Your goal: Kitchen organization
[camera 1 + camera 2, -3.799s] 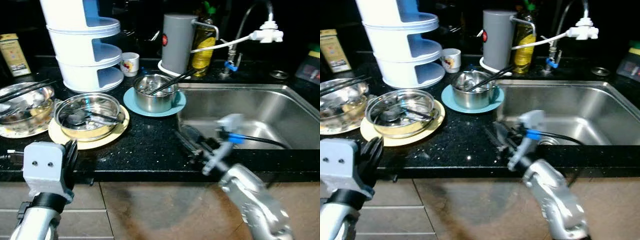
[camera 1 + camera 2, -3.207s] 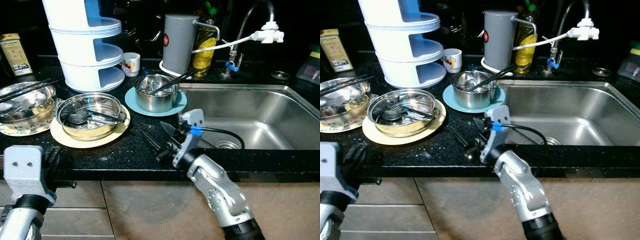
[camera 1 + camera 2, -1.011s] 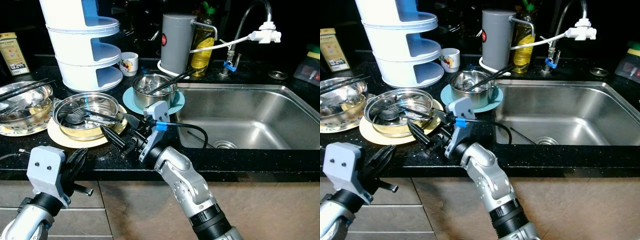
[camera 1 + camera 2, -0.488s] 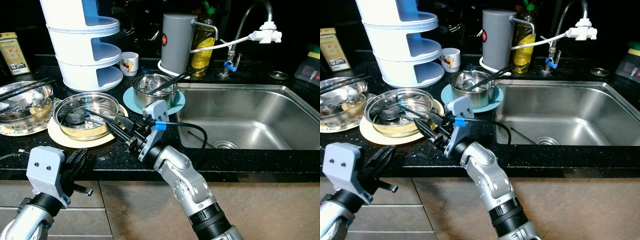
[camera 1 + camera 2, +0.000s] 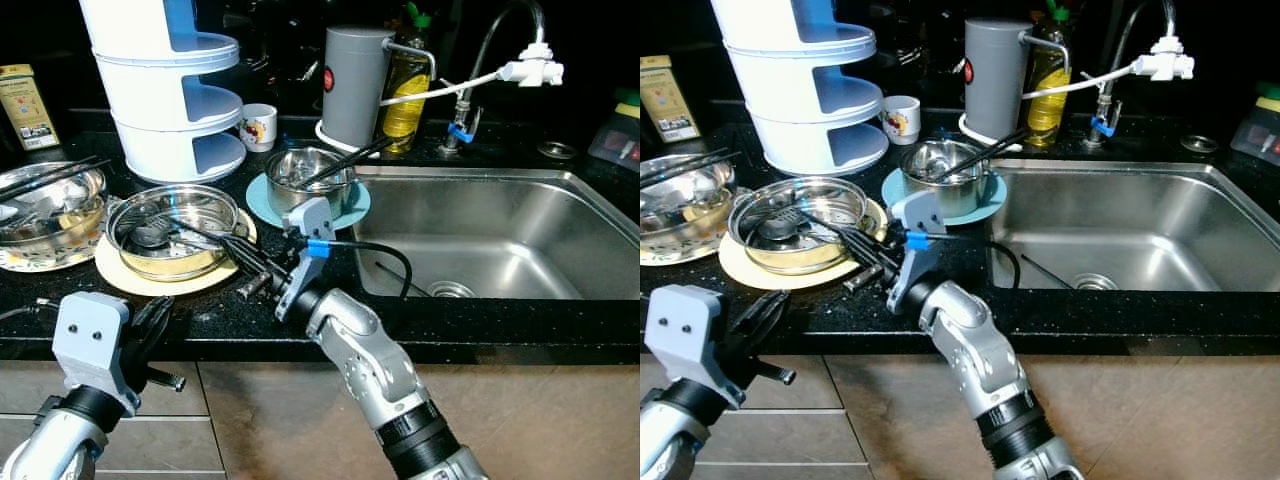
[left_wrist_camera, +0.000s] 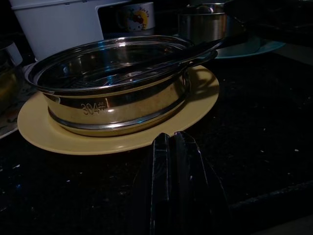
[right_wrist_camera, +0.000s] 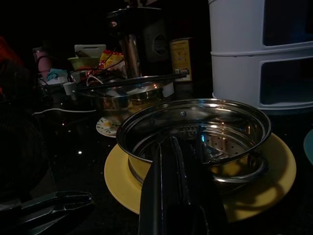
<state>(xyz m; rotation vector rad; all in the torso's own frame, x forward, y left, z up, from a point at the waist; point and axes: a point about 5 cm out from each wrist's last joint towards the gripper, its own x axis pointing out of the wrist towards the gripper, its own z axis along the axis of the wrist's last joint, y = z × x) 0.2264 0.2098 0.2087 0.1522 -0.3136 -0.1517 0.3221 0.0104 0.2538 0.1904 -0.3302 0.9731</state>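
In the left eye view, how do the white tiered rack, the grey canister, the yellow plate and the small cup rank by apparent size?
1. white tiered rack
2. yellow plate and grey canister: similar extent, and the plate is nearer the camera, so unranked
3. small cup

Black speckled worktop (image 5: 300, 330), wood-tone cabinet fronts (image 5: 300, 420) below. Steel sink (image 5: 500, 240) on the right, basin dry, drain (image 5: 450, 290) near its front. Faucet (image 5: 490, 60) behind it with a white hose attachment (image 5: 535, 68). Yellow box (image 5: 25, 105) far left at the back. Small lid-like disc (image 5: 557, 150) behind the sink's right corner. Coloured packet (image 5: 620, 125) at far right edge, partly cut off.
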